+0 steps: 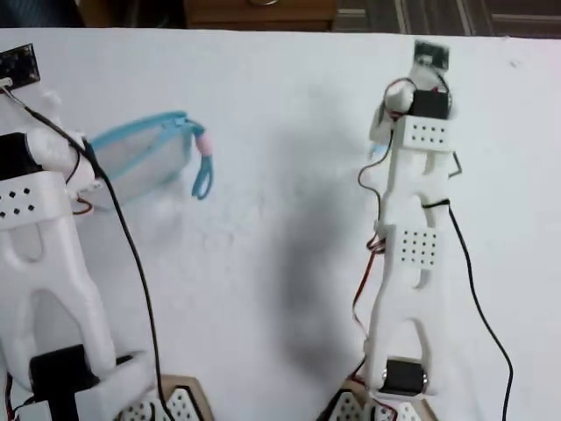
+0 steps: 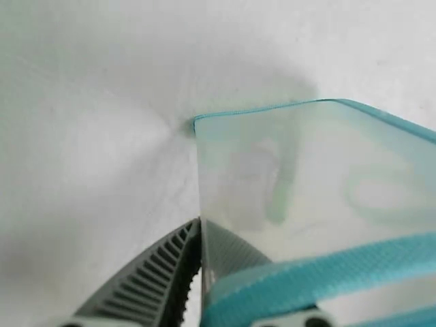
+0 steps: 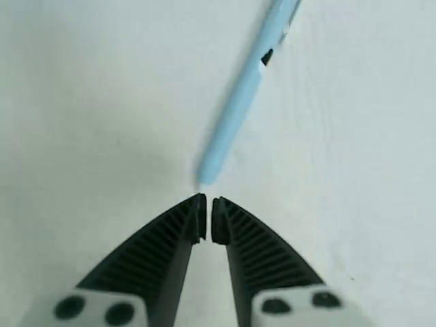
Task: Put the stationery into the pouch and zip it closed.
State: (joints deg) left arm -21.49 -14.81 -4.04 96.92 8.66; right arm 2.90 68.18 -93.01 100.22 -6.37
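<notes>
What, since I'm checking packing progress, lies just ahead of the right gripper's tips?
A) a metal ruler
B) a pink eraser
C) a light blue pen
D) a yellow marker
C: the right wrist view shows a light blue pen lying on the table just beyond the right gripper.

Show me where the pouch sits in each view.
High view: pouch far left, beside the left arm.
Left wrist view: pouch pinched at its edge by the left claw.
Right wrist view: blue pen ahead of the right claw.
Shared landmark: white table.
</notes>
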